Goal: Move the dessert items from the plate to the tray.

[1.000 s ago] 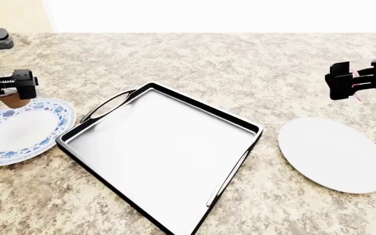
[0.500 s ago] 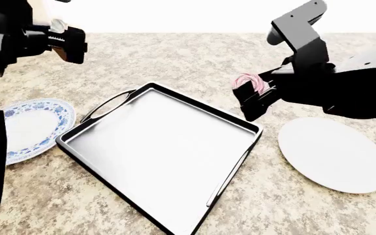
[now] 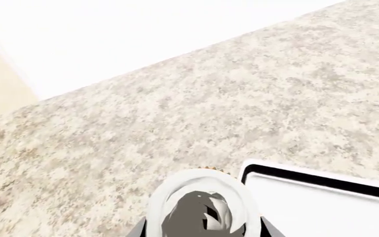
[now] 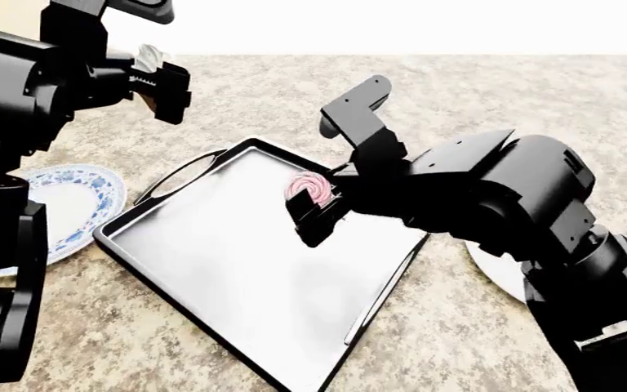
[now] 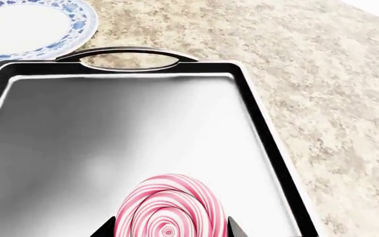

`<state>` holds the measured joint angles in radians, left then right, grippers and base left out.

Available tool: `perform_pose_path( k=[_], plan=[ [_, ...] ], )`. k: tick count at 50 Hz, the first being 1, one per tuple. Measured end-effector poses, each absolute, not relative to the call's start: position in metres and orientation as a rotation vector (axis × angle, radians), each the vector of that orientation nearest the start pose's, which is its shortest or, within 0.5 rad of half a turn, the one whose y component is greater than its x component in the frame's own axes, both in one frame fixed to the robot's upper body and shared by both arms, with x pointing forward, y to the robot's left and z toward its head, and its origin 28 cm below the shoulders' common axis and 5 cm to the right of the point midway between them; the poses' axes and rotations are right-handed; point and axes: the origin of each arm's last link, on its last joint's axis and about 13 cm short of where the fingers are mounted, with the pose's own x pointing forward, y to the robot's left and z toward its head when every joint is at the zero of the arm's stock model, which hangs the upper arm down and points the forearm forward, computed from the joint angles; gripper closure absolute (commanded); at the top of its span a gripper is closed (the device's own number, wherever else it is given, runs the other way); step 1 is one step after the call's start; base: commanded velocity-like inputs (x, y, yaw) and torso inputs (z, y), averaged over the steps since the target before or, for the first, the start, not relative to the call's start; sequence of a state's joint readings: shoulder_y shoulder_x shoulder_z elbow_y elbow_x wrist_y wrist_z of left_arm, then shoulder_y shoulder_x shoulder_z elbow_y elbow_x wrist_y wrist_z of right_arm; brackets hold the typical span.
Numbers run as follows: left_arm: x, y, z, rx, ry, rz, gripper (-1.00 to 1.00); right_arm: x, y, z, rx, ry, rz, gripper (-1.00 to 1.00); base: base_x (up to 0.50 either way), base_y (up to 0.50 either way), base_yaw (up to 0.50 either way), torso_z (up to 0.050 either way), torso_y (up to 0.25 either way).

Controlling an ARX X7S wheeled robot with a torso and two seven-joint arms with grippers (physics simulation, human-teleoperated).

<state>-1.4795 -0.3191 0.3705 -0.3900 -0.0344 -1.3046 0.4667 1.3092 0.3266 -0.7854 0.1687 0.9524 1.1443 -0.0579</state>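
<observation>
In the head view my right gripper (image 4: 316,206) is shut on the pink spiral lollipop (image 4: 311,186) and holds it over the middle of the black-rimmed tray (image 4: 215,261). The right wrist view shows the lollipop (image 5: 170,210) between the jaws of the right gripper (image 5: 170,233), with the tray's glossy floor (image 5: 143,128) under it. My left gripper (image 4: 166,86) hangs high beyond the tray's far left corner, shut on the cupcake (image 4: 150,57). The left wrist view shows that cupcake's white frosting (image 3: 203,207) and a tray corner (image 3: 321,183) beside it.
A blue-patterned plate (image 4: 79,204) lies on the speckled counter left of the tray and also shows in the right wrist view (image 5: 25,27). A plain white plate (image 4: 499,273) lies to the right, mostly hidden behind my right arm.
My right arm swung left and down, carrying the lollipop from beside the tray to over its middle. My left arm shifted a little right with the cupcake.
</observation>
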Motion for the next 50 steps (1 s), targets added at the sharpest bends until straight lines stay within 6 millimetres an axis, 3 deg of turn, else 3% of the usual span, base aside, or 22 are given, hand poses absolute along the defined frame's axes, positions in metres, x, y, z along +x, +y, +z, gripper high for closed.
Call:
perform_pose_path(
  k=[20,21,27,31,42,50],
  plan=[
    [0.363,0.283,0.336,0.270,0.345,-0.175,1.00,0.348,-0.052,0.218,-0.303,0.577,0.761,1.00,0.00,0.00,0.00,0.000,0.000],
    [0.363,0.283,0.336,0.269,0.345,-0.175,1.00,0.348,-0.052,0.217,-0.303,0.582,0.762,-1.00,0.00,0.00,0.00,0.000,0.000],
    [0.363,0.283,0.337,0.267,0.345,-0.175,1.00,0.348,-0.052,0.216,-0.296,0.599,0.772,-1.00,0.00,0.00,0.00,0.000,0.000],
    [0.364,0.283,0.336,0.265,0.346,-0.174,1.00,0.347,-0.054,0.228,-0.265,0.579,0.780,-1.00,0.00,0.00,0.00,0.000,0.000],
    [0.371,0.280,0.322,0.274,0.374,-0.183,1.00,0.327,-0.093,0.330,-0.107,0.406,0.720,-1.00,0.00,0.00,0.00,0.000,0.000],
    [0.373,0.273,0.305,0.301,0.408,-0.198,1.00,0.302,-0.120,0.368,-0.067,0.322,0.684,-1.00,0.00,0.00,0.00,0.000,0.000]
  ],
)
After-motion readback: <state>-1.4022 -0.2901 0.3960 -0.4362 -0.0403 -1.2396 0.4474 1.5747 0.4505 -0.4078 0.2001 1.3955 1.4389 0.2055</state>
